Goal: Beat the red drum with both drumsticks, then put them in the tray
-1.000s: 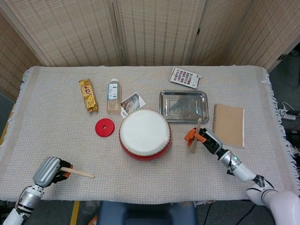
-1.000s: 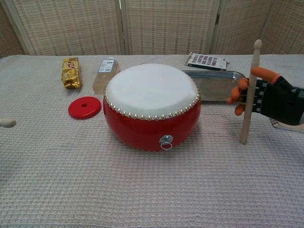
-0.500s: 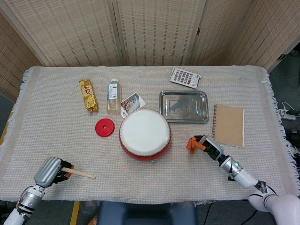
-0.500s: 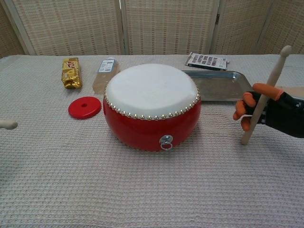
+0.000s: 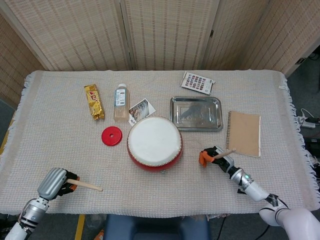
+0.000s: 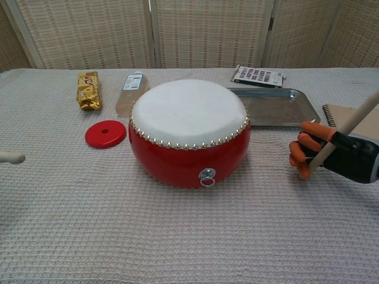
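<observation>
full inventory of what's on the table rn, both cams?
drum: 1, red body, white head, table centre
tray: 1, silver, behind-right of drum
disc: 1, red, left of drum
snack bar: 1, gold wrapper, back left
bottle: 1, clear, lying beside snack bar
photo card: 1, behind drum
colour chart card: 1, behind tray
notebook: 1, brown, right of tray
drumsticks: 2, wooden, one in left hand, one in right hand
left hand: holds a stick, front left
right hand: holds a stick, right of drum
</observation>
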`<state>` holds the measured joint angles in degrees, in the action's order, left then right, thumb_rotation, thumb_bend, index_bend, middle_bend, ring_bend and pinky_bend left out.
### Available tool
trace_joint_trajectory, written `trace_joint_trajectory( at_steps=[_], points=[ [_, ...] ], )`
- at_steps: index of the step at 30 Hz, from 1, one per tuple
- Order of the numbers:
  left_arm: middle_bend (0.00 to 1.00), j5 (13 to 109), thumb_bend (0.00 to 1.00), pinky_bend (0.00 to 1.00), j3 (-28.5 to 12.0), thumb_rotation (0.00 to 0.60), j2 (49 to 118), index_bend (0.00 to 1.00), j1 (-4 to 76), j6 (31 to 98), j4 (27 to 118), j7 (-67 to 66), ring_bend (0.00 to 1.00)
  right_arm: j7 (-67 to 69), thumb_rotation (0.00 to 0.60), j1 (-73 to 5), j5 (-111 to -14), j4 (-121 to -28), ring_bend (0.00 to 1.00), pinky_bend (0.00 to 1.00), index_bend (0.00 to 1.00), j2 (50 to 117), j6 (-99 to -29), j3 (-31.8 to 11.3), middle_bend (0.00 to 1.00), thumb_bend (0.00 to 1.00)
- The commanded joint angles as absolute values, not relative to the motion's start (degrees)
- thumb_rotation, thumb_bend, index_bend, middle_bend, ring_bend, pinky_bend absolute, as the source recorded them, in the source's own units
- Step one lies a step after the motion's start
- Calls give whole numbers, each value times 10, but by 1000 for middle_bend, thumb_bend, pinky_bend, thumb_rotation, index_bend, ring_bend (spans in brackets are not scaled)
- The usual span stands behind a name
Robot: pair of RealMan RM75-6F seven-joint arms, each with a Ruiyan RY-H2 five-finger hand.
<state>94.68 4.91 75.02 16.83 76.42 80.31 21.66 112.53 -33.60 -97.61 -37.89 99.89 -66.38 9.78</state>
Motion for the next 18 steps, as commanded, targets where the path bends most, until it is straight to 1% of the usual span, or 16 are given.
trace_joint_trajectory(
  at_steps=[1, 6, 8, 12, 13, 15, 17, 18],
  points=[
    [1000, 947, 711, 1000, 49, 600, 750, 1000, 169, 763, 803, 217, 992, 1120, 349, -340, -974, -377, 558, 675, 853, 1005, -657, 97, 688, 258],
    [1000, 945, 711, 1000, 49, 600, 751, 1000, 168, 763, 802, 218, 992, 1109, 348, -343, -970, -374, 603, 715, 939, 1014, -649, 94, 734, 257],
    [1000, 945, 711, 1000, 50, 600, 751, 1000, 168, 762, 801, 218, 992, 1106, 348, -343, -968, -373, 638, 738, 983, 1017, -647, 93, 772, 258],
    [1000, 945, 711, 1000, 50, 600, 752, 1000, 168, 761, 799, 220, 992, 1096, 352, -344, -961, -373, 722, 793, 1000, 1022, -637, 88, 854, 257],
    [1000, 945, 711, 1000, 50, 600, 752, 1000, 169, 760, 799, 220, 992, 1093, 378, -345, -959, -375, 753, 809, 1000, 1024, -635, 86, 882, 257],
    [1000, 946, 711, 1000, 50, 600, 752, 1000, 169, 760, 799, 220, 992, 1076, 458, -346, -957, -376, 810, 833, 1000, 1029, -632, 84, 931, 258],
    [1000, 946, 711, 1000, 50, 600, 752, 1000, 169, 760, 799, 219, 993, 1064, 557, -347, -956, -379, 860, 858, 1000, 1032, -634, 81, 975, 259],
    [1000, 946, 711, 1000, 49, 600, 752, 1000, 170, 760, 799, 219, 993, 1055, 583, -348, -957, -380, 880, 870, 1000, 1033, -636, 80, 989, 262]
  ],
)
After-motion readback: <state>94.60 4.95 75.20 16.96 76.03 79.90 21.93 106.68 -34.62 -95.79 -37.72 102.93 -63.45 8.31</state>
